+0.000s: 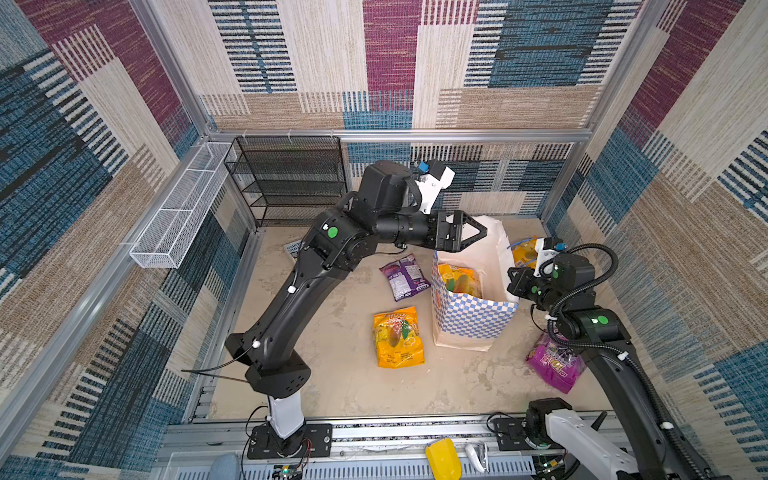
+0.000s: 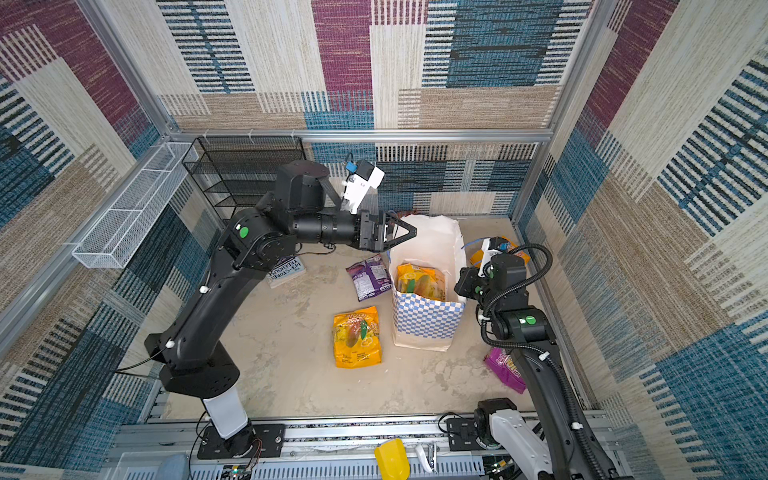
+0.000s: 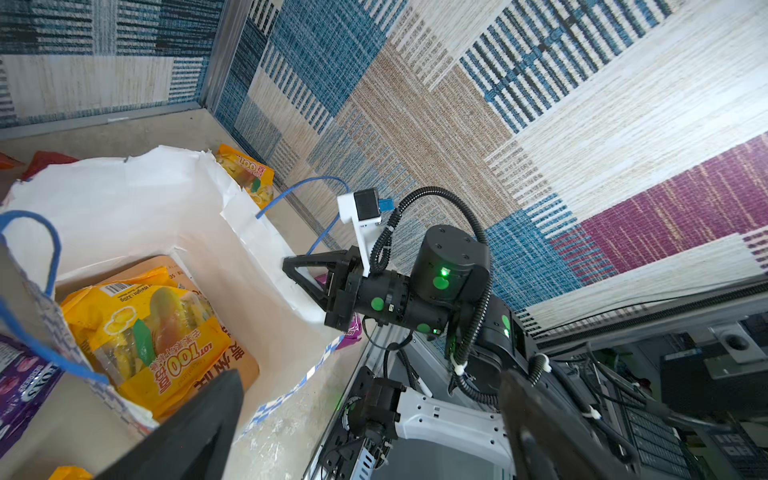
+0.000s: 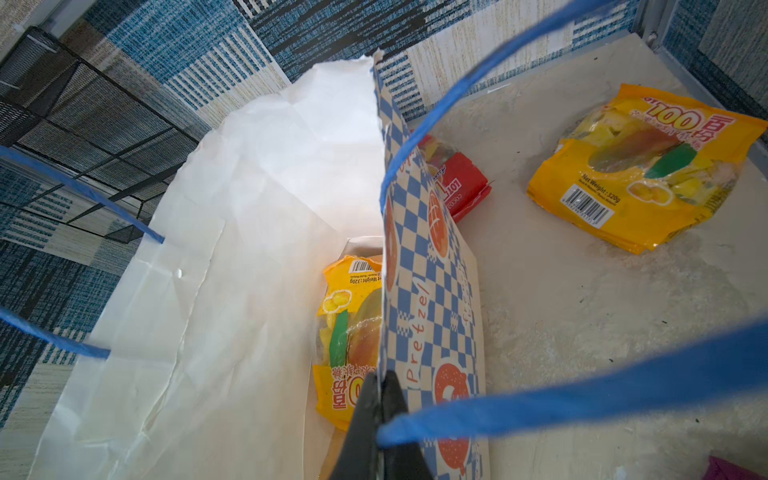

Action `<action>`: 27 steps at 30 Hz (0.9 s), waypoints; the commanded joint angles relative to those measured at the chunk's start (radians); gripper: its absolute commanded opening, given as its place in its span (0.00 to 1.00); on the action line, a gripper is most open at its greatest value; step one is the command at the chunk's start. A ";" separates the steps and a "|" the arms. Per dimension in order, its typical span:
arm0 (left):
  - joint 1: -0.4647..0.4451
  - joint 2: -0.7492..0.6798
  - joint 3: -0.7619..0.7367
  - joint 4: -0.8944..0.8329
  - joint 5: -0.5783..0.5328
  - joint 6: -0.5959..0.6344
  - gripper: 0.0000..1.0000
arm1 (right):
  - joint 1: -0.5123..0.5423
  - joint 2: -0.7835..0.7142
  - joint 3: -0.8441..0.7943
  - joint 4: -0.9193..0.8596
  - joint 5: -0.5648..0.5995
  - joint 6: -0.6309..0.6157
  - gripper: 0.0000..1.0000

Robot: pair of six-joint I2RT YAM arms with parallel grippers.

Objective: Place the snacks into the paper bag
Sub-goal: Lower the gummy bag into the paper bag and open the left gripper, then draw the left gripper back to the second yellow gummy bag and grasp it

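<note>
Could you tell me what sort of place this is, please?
Probably a robot test cell: patterned panels in an aluminium frame enclose a tabletop, and the left arm and right arm stand on a front rail.

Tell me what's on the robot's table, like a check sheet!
Surface: beige mottled tabletop.
Job's things: paper bag upright, open, bagged yellow packet inside; on the table, front yellow packet, purple packet left of the bag, magenta packet under the right arm, rear yellow packet and red packet behind the bag.
Clutter: book, black mesh rack, white wire basket.
Pincers: left pincer open above the bag's mouth; right pincer shut on the bag's wall.
Cables: ribbed black hose looped over the right arm.
Surroundings: patchwork woven walls, aluminium frame.
</note>
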 commanded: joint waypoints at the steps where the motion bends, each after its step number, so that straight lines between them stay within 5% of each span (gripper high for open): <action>1: 0.003 -0.090 -0.095 0.034 -0.061 0.050 0.99 | 0.000 0.002 0.016 0.009 -0.002 0.008 0.00; 15: 0.032 -0.594 -0.983 0.084 -0.304 -0.013 0.99 | 0.002 -0.012 -0.001 0.012 -0.005 0.009 0.00; 27: 0.039 -0.708 -1.553 0.258 -0.275 -0.206 0.99 | 0.000 -0.019 -0.017 0.008 -0.015 0.006 0.00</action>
